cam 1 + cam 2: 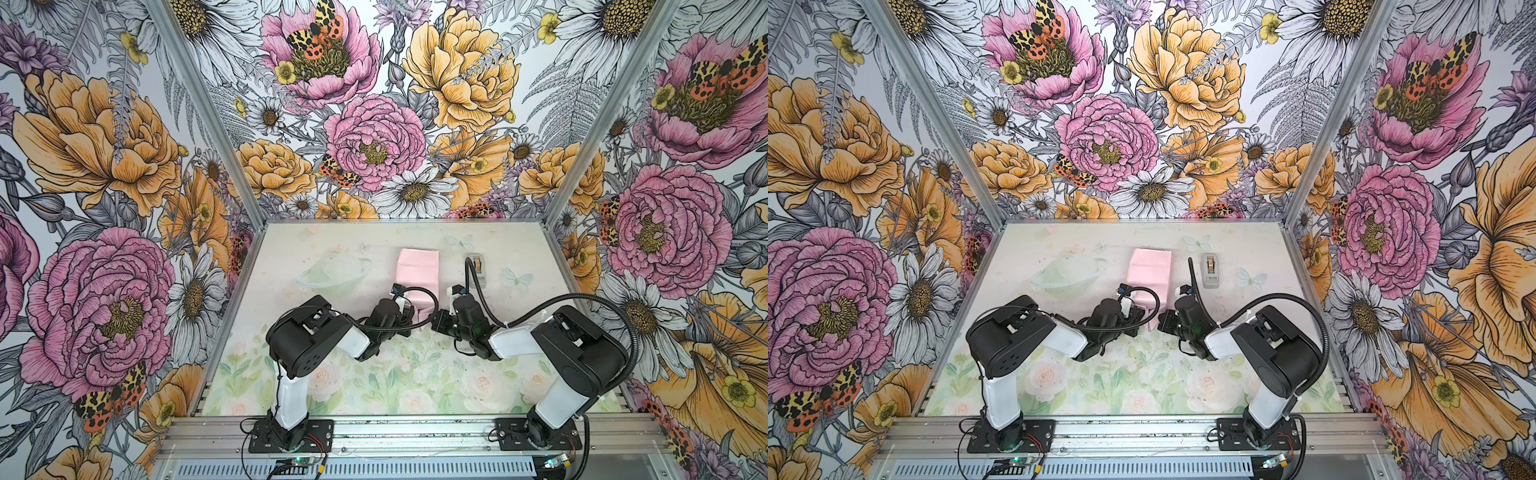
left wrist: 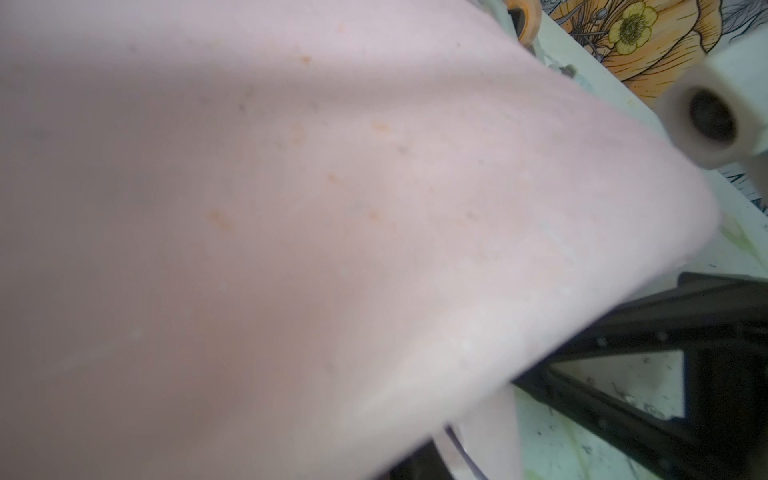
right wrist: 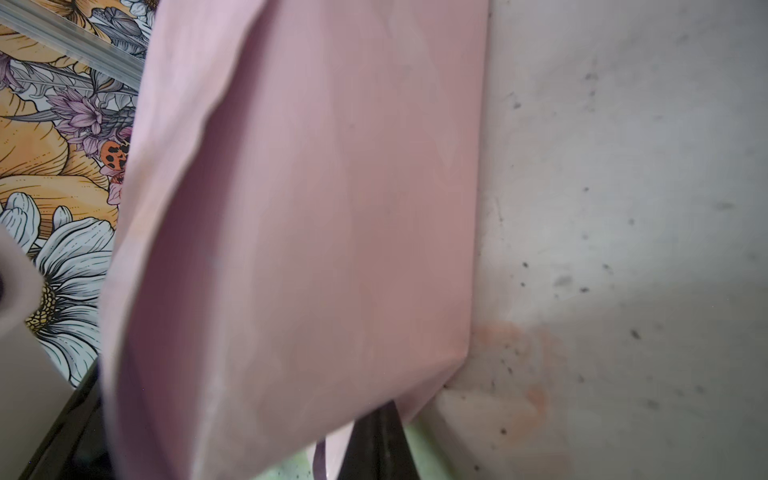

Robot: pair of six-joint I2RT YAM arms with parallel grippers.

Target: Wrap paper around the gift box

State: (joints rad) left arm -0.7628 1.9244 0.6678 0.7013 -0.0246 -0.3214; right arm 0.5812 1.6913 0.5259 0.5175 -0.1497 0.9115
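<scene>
The paper (image 1: 417, 270) (image 1: 1150, 270) lies pale pink side up, folded into a long strip at the middle of the table. The gift box is hidden under it. My left gripper (image 1: 409, 316) (image 1: 1140, 313) is at the strip's near left corner, part open on the paper. My right gripper (image 1: 434, 322) (image 1: 1163, 322) is at the near right corner, shut on the paper. In the left wrist view the paper (image 2: 332, 208) fills the picture and hides the jaws. In the right wrist view the paper (image 3: 332, 208) hangs over one dark finger (image 3: 374, 436).
A small grey tape dispenser (image 1: 478, 268) (image 1: 1212, 270) stands just right of the paper, behind the right wrist. Flowered walls close the table on three sides. The right arm's black gripper frame (image 2: 665, 374) sits close beside the left gripper.
</scene>
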